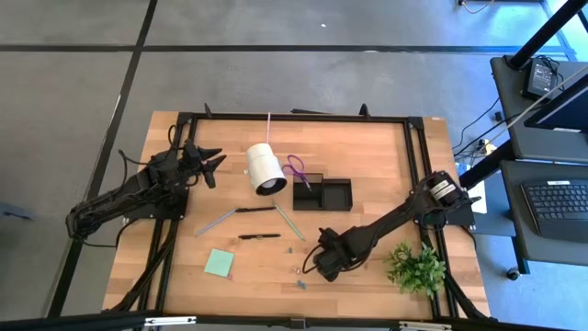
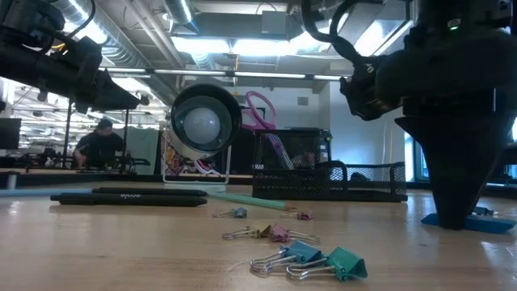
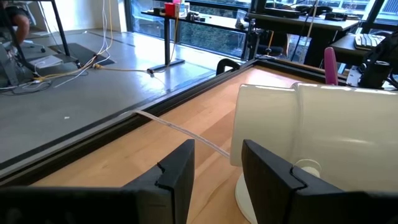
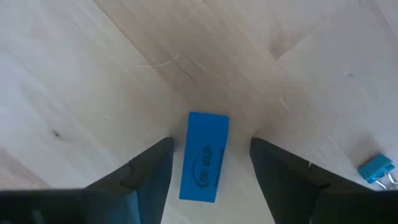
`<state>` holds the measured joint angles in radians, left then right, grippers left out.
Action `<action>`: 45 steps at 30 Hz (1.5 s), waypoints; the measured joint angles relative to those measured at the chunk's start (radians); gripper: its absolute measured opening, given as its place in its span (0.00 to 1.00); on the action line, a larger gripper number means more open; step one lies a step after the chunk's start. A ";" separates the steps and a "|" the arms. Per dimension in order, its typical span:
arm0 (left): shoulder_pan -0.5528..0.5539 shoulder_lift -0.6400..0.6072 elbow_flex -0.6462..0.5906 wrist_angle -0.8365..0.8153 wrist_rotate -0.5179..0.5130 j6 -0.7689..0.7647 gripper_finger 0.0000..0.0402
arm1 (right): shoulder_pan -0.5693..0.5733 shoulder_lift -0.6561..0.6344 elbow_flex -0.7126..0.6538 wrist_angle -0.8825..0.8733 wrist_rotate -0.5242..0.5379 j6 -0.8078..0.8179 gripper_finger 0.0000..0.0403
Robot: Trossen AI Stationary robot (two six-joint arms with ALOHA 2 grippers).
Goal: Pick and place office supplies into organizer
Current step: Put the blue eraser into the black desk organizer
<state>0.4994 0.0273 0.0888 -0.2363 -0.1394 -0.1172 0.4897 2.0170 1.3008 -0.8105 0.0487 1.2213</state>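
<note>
my right gripper (image 4: 210,163) pointing straight down at counter (image 4: 93,81), fingers spread, straddling blue eraser (image 4: 204,156), not yet pinching.

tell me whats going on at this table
The right end effector is down at the wooden table, open, straddling a small blue eraser without gripping it yet. The left end effector hangs open near the white lamp. Purple scissors already sit in the black organizer; pens, a sticky-note pad and binder clips lie loose.
</note>
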 joint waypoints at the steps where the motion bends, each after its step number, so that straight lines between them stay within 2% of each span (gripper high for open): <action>1: 0.000 0.000 0.000 0.000 0.000 0.000 0.32 | -0.001 0.000 0.005 -0.004 -0.001 0.000 0.55; 6: 0.000 0.000 0.000 0.000 0.000 0.000 0.32 | -0.001 0.000 0.003 -0.005 0.000 0.005 0.53; 18: 0.000 0.000 0.000 0.000 0.000 0.000 0.32 | -0.003 0.000 0.002 -0.011 0.001 0.001 0.34; 32: 0.000 0.000 0.000 0.000 0.000 0.000 0.32 | -0.003 -0.002 0.007 -0.016 0.002 -0.002 0.21; 36: 0.000 0.000 0.000 0.000 0.000 0.000 0.32 | -0.004 0.005 0.061 -0.090 0.007 -0.059 0.20; 45: 0.000 0.000 0.000 0.000 0.003 0.000 0.32 | -0.061 0.002 0.246 -0.367 0.094 -0.202 0.20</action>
<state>0.4994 0.0273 0.0891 -0.2363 -0.1368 -0.1173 0.4285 2.0186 1.5468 -1.1777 0.1428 1.0195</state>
